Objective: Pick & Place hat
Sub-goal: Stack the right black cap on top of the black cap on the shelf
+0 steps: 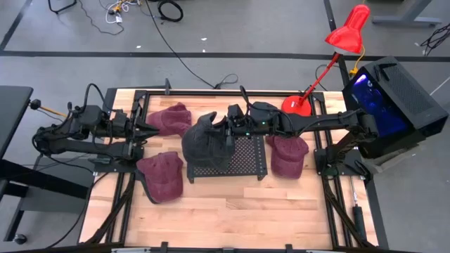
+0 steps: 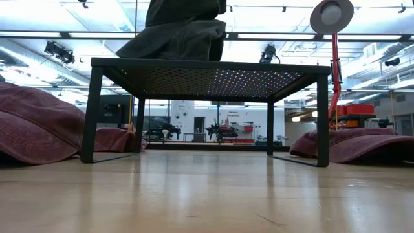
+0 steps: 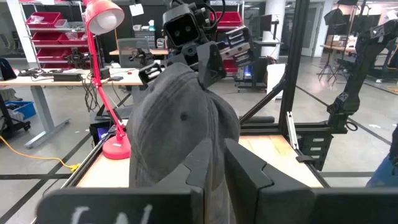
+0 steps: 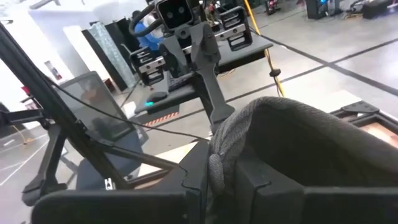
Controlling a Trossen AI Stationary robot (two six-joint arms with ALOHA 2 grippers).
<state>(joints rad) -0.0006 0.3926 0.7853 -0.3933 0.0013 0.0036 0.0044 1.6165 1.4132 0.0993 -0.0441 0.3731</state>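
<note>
A dark grey hat (image 1: pixel 204 144) sits on the left part of a black perforated stand (image 1: pixel 246 158). In the low view its lower edge (image 2: pixel 168 46) rests on the stand's top. My right gripper (image 1: pixel 228 133) reaches in from the table's right and is shut on the hat's top. My left gripper (image 3: pixel 222 177) comes from the table's left and is nearly shut a short way left of the hat. Each wrist view shows the other gripper across the hat. My left gripper is empty, its fingertips a short way left of the grey hat, coming level from the table's left. The hat stands upright in front of it. My right gripper pinches the hat's thick rolled edge (image 4: pixel 217 152) between its two fingers, reaching from the table's right. The hat's lower edge lies on the stand.
Three maroon hats lie on the table: one far left (image 1: pixel 172 119), one near left (image 1: pixel 163 176), one right of the stand (image 1: pixel 288 154). A red desk lamp (image 1: pixel 344 35) stands at the far right, with a black box (image 1: pixel 394 98) beside it. The near part of the table is bare wood.
</note>
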